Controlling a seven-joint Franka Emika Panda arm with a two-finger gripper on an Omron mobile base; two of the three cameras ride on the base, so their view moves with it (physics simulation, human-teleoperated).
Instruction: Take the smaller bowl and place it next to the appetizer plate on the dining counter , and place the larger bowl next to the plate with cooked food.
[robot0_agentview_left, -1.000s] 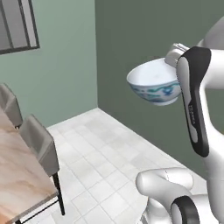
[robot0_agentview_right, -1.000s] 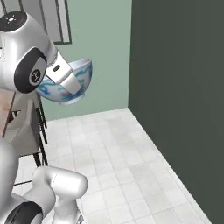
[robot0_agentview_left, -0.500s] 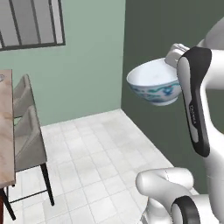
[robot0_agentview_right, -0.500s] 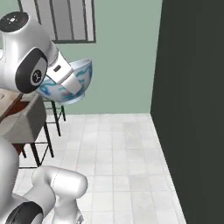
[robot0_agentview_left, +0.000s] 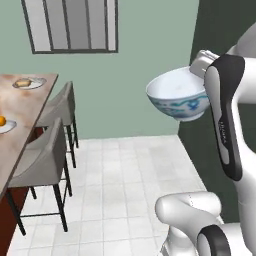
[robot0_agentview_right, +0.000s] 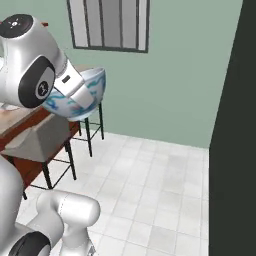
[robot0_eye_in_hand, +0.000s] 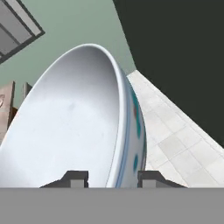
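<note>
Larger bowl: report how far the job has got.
Done: cannot tell whether the smaller bowl is placed. In hand: the larger bowl is carried in the air, the gripper shut on its rim. Left: set it on the dining counter next to the plate with cooked food, beyond the appetizer plate.

Robot arm (robot0_agentview_left: 227, 120), right side of left base view: glossy white shell, rounded tubular links, one long dark grey-black oval panel down the upper link. Lower right: bulbous white elbow segment (robot0_agentview_left: 192, 210) with a black ring band at its joint. Upper left of right base view: large white spherical joint housing (robot0_agentview_right: 30, 60), round dark cap inset with a small pale marking. Gripper (robot0_eye_in_hand: 108, 178), bottom of hand view: two small dark grey blocky fingertips
</note>
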